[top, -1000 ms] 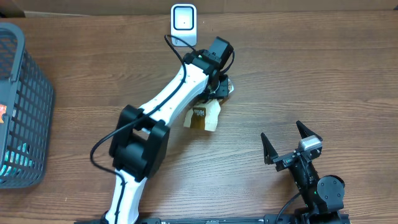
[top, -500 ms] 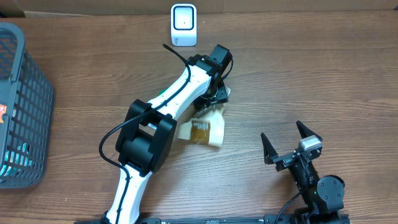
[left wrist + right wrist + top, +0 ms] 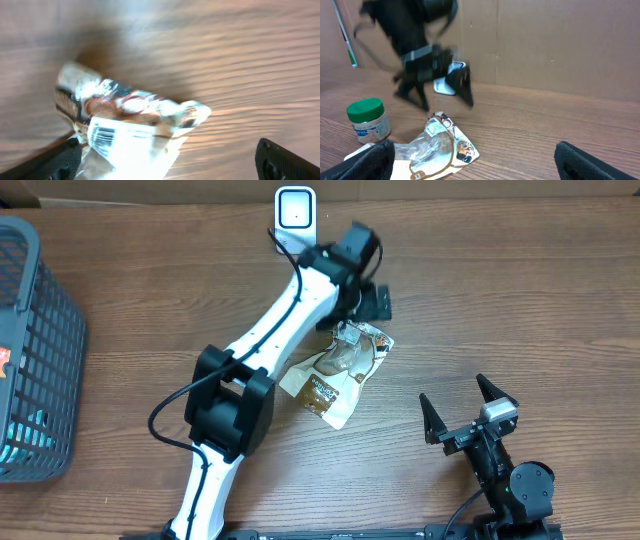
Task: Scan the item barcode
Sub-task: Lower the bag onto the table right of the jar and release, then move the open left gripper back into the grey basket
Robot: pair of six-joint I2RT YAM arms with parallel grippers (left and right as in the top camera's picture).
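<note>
Left gripper (image 3: 368,300) by scanner (image 3: 296,218) — jaws wide, empty; pouch (image 3: 338,370) loose near scanner, barcode (image 3: 104,135) blurred. Right gripper (image 3: 468,408) — wide, empty.

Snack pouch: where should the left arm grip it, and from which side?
Pinch the crumpled end of the snack pouch nearest the left gripper, coming down from above on the scanner side. It lies flat on the table, so the middle offers little to pinch, though a grip at that end probably covers the barcode.
</note>
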